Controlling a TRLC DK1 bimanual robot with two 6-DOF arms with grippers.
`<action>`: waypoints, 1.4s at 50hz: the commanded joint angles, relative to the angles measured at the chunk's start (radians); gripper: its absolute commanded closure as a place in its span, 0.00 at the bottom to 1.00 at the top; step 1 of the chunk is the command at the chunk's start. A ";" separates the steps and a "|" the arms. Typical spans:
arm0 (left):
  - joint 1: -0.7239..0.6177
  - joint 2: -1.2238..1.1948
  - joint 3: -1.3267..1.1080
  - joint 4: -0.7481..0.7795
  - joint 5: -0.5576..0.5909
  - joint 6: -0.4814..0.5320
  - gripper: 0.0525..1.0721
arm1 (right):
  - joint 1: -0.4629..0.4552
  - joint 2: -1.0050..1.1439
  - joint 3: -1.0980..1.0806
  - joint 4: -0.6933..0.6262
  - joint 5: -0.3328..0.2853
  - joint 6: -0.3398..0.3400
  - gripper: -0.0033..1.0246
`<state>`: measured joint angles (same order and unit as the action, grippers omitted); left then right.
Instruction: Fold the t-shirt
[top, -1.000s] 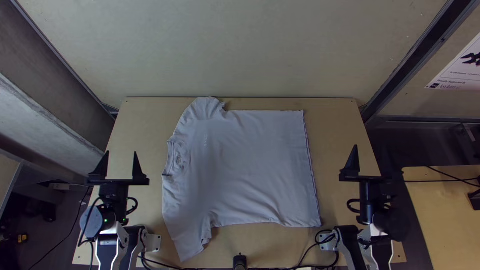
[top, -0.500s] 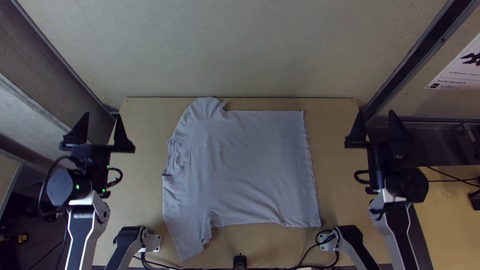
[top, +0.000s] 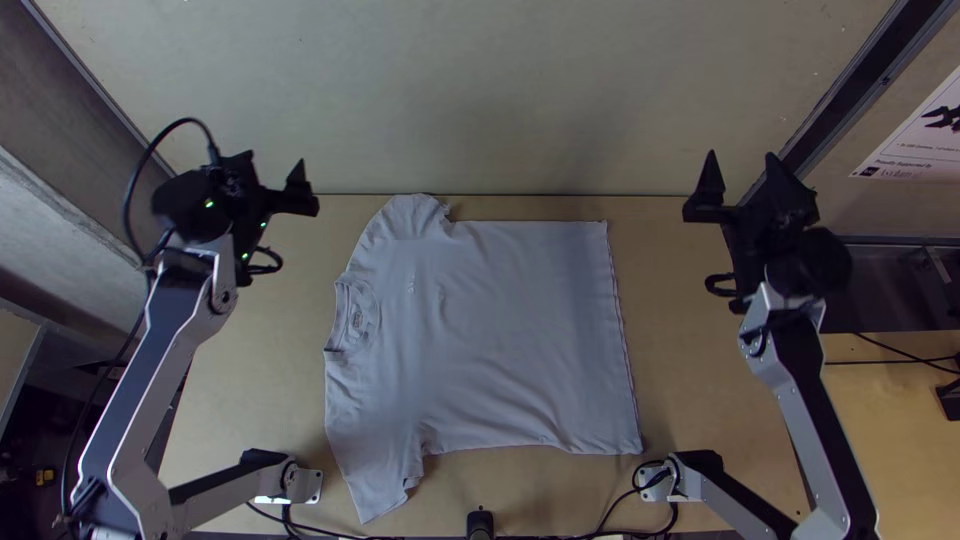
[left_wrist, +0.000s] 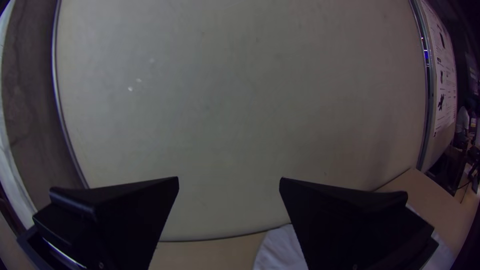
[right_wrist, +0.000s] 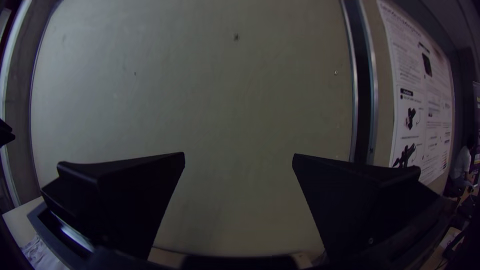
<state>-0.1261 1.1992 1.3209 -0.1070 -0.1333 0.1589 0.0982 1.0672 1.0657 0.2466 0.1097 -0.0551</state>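
So yeah, the t-shirt (top: 500, 330) is spread out on the table (top: 270, 400), collar (top: 341, 315) facing left; left gripper (top: 272, 172) and right gripper (top: 741, 170) hang wide open, 0 cloth held.

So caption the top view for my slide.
T-shirt spread flat on a wooden table, left pincer and right pincer open and clear of it.

And there's small print in rows on the white poster (right_wrist: 425, 100), three o'clock in the right wrist view! On the t-shirt (top: 500, 340), neck mark (top: 357, 320) at nine o'clock, chest marking (top: 411, 283) at ten: both too tiny to read!
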 joint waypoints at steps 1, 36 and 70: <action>-0.017 0.073 0.100 -0.014 -0.008 -0.050 0.05 | 0.005 0.091 0.114 -0.081 0.012 0.041 0.04; 0.040 0.700 0.660 -0.444 0.087 -0.234 0.06 | -0.011 0.539 0.467 -0.480 0.012 0.267 0.04; 0.042 1.120 0.925 -0.545 0.132 -0.197 0.32 | 0.006 0.728 0.545 -0.658 -0.021 0.348 0.04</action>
<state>-0.0868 2.2818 2.2166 -0.6662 -0.0078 -0.0486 0.0963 1.7710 1.5982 -0.4061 0.0937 0.2661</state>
